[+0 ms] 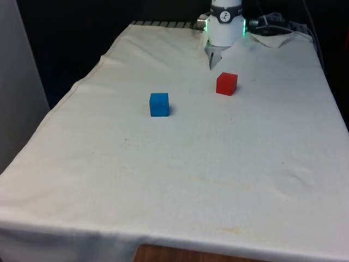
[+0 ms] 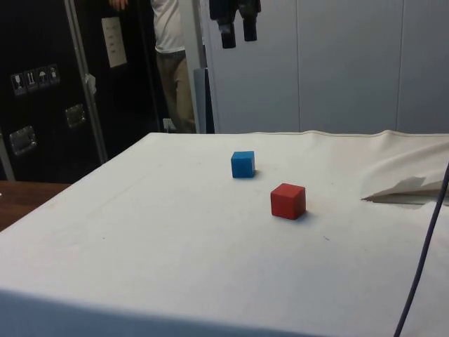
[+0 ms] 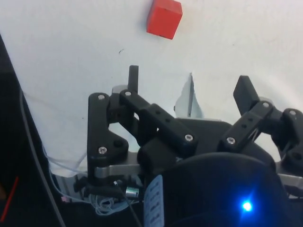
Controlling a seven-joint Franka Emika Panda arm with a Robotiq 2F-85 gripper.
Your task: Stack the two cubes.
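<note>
In the side view a person in a white top and tan trousers stands beyond the table's far edge, to the side of the gripper. The gripper hangs high above the white cloth, its two black fingers pointing down with a clear gap between them and nothing held.

The blue cube sits on the cloth far below the gripper, almost directly under it in that view. The red cube lies near the blue one but apart from it, a little further off to the side from the gripper. Neither cube rests on the other.

In the wrist view the spread fingertips are well clear of the red cube, which lies on the cloth beyond them.
</note>
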